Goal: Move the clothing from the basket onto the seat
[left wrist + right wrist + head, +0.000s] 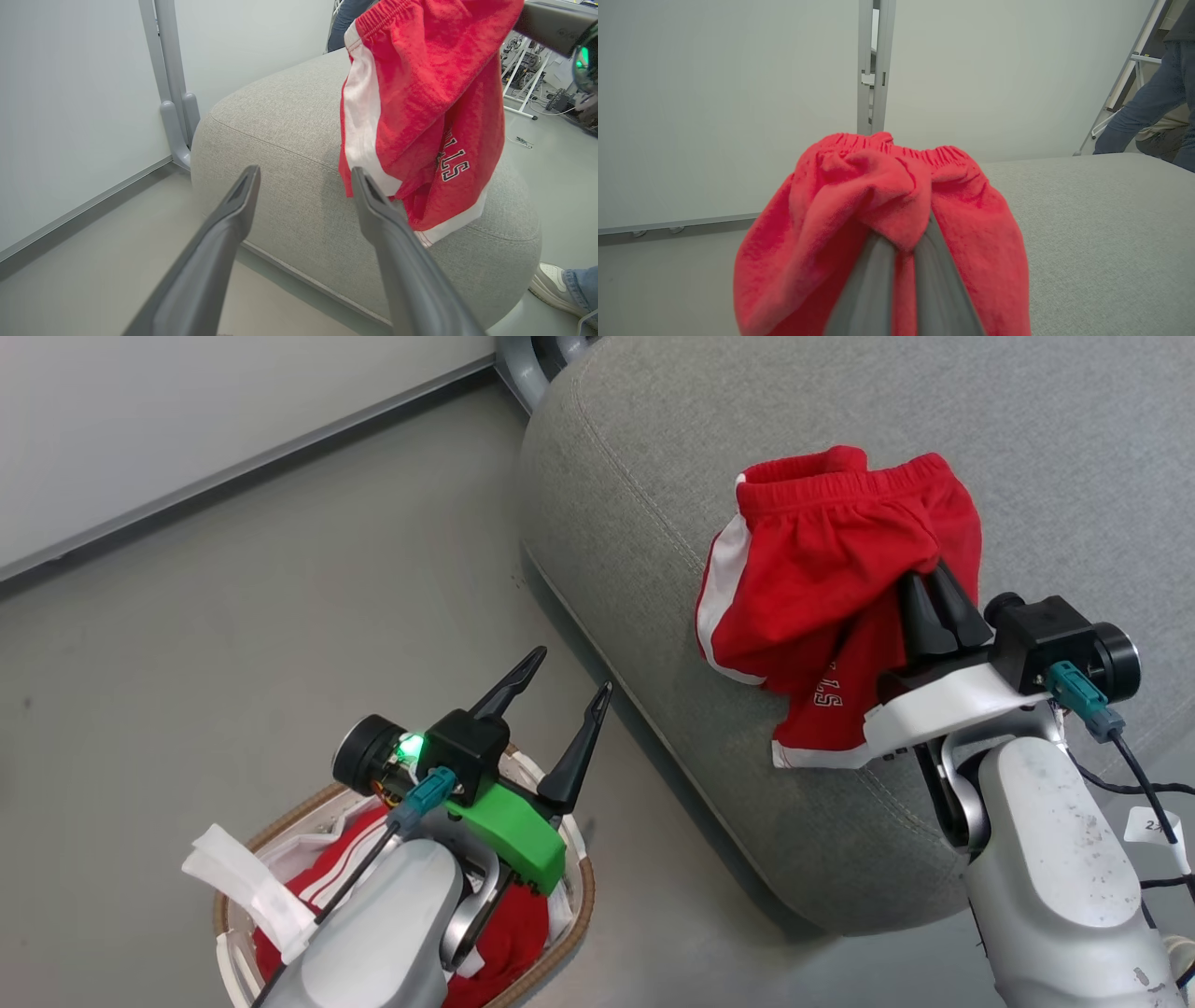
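Red shorts [822,569] hang pinched in the right gripper [930,579], raised over the seat [653,476] near its front edge, bare cushion beyond. The left gripper [574,669] hovers spread wide above the basket [585,896], where more clothing [509,933] lies. Left wrist view catches a person's shoe [553,280] beside the seat's corner.

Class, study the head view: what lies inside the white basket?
Inside the basket lies red-and-white clothing with a white liner. The left arm covers the middle, hiding how many garments there are.
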`<state>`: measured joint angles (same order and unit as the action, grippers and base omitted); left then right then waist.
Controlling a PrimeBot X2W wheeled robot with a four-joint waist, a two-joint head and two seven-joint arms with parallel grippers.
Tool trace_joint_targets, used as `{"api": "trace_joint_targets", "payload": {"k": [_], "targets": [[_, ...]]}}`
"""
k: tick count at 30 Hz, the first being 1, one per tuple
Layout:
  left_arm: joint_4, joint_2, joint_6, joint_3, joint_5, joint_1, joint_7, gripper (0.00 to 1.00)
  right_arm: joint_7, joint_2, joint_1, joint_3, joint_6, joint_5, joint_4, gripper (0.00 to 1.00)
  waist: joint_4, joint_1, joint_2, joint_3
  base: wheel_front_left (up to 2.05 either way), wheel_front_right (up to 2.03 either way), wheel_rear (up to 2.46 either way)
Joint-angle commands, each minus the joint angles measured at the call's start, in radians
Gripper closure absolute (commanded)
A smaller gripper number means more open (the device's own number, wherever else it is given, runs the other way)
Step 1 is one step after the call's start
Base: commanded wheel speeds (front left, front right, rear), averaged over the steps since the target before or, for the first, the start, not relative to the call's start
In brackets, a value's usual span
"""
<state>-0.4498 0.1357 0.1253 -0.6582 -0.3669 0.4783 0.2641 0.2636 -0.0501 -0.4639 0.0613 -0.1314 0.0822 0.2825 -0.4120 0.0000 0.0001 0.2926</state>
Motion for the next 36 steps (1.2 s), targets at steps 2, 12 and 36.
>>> {"api": "trace_joint_targets", "payload": {"k": [2,12,36], "targets": [[-0.012,-0.002,0.004,-0.012,0.003,0.028,0.0,0.0,0.002,-0.001,-0.027,-0.014,0.001,-0.015,0.014,1.0,-0.002,0.0,-0.0001,0.047,0.0,0.0,0.0],[-0.035,-0.006,0.006,-0.046,0.008,0.096,0.001,0.0,0.002,-0.001,-0.214,-0.121,0.001,-0.153,0.054,1.0,0.116,0.0,-0.0001,0.155,0.0,0.0,0.0],[0.02,-0.066,0.005,-0.092,0.06,0.225,0.001,0.0,-0.076,-0.385,-0.641,-0.44,0.001,-0.4,0.445,1.0,0.399,0.0,-0.0001,0.403,0.0,0.0,0.0]]}}
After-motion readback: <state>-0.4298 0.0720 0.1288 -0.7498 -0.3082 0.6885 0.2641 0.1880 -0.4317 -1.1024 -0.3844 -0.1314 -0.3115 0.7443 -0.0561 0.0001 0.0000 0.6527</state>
